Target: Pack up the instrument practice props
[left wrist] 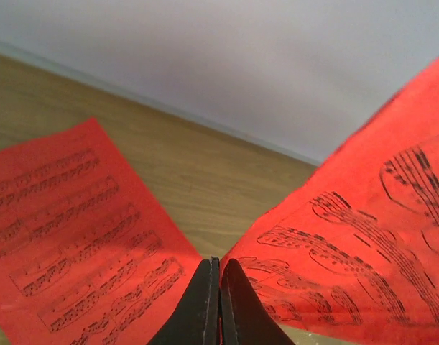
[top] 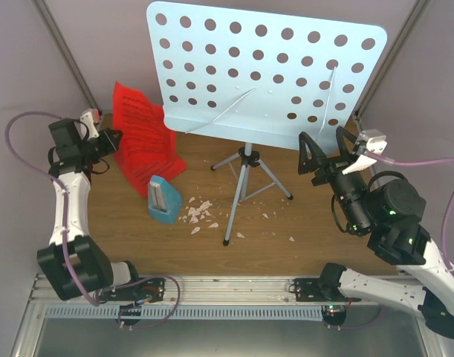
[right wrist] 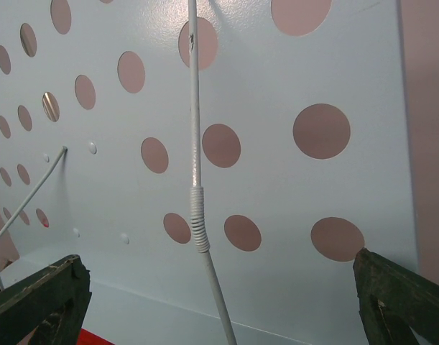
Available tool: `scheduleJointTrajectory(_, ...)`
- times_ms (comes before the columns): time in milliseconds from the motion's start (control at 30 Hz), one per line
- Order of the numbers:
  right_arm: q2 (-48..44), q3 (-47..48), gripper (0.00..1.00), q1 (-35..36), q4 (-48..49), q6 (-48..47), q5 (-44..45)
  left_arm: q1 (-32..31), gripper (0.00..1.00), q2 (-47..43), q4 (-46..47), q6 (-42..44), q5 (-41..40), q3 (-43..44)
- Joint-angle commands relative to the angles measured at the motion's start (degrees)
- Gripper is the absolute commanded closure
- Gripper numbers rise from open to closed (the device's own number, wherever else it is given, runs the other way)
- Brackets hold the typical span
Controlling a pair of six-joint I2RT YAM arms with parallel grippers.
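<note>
Right gripper (right wrist: pixel 215 259), closest to its own lens: fingers spread as wide as they go, nothing between them but air. Dead ahead is the punched plate (right wrist: pixel 276 187) of the music stand (top: pixel 271 67), with a thin white wire arm (right wrist: pixel 197 208) running down the gap.

Left gripper (left wrist: pixel 219 262): fingers pressed flat together among the red pages (top: pixel 141 126). A sheet edge is nipped.

Layout on the table (top: pixel 323 230):
- The stand is at 12 o'clock, with its tripod legs (top: pixel 245 182) at centre.
- The red pages are at 10 o'clock, one lying on the table, one held up by the left gripper.
- The blue box (top: pixel 163 201) is at 8 o'clock of the legs, upright.
- White scraps (top: pixel 200 212) lie just beside the box.

Step, as I judge it: the left arm is moving one of the red pages.

If the right arm is to take the plate:
- Close on the plate's edge or bottom lip. The wire looks springy and would likely slip.
- Go in square.
- The plate is broad on slender legs, so a sideways shove may tip it toward the pages.
- Keep the left arm clear of the plate's swing.
</note>
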Motion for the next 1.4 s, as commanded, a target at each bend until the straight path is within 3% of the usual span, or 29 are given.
scheduleJointTrajectory(0, -0.1, -0.8, 0.0, 0.3, 1.0, 1.4, 0.1, 0.8, 1.0, 3.4, 6.8, -0.9, 0.9, -2.4)
scheduleJointTrajectory(500, -1.3, -5.0, 0.0, 0.3, 0.6, 7.5, -0.6, 0.8, 1.0, 14.8, 12.0, 0.1, -5.8, -9.2)
scheduleJointTrajectory(967, -3.1, -8.4, 0.0, 0.3, 2.7, 10.9, -0.2, 1.5, 0.99, 25.9, 7.3, 4.9, -7.2, -6.3)
scheduleJointTrajectory(1133, -4.4, -9.7, 0.01, 0.3, 3.3, 11.5, 0.1, 1.5, 0.82, 25.2, 6.4, 5.7, -9.9, -6.1)
scheduleJointTrajectory(1200, -5.3, -10.0, 0.0, 0.3, 2.7, 12.8, 0.4, 1.5, 0.65, 24.8, 5.9, 6.2, -10.8, -5.8)
scheduleJointTrajectory(1300, -6.4, -9.7, 0.0, 0.3, 1.0, 14.4, 0.1, 1.5, 0.31, 24.2, 4.6, 7.0, -12.6, -5.1)
scheduleJointTrajectory(1367, -7.3, -9.8, 0.0, 0.3, 0.0, 14.5, -0.5, 1.4, 0.19, 22.7, 4.5, 7.4, -14.7, -5.1)
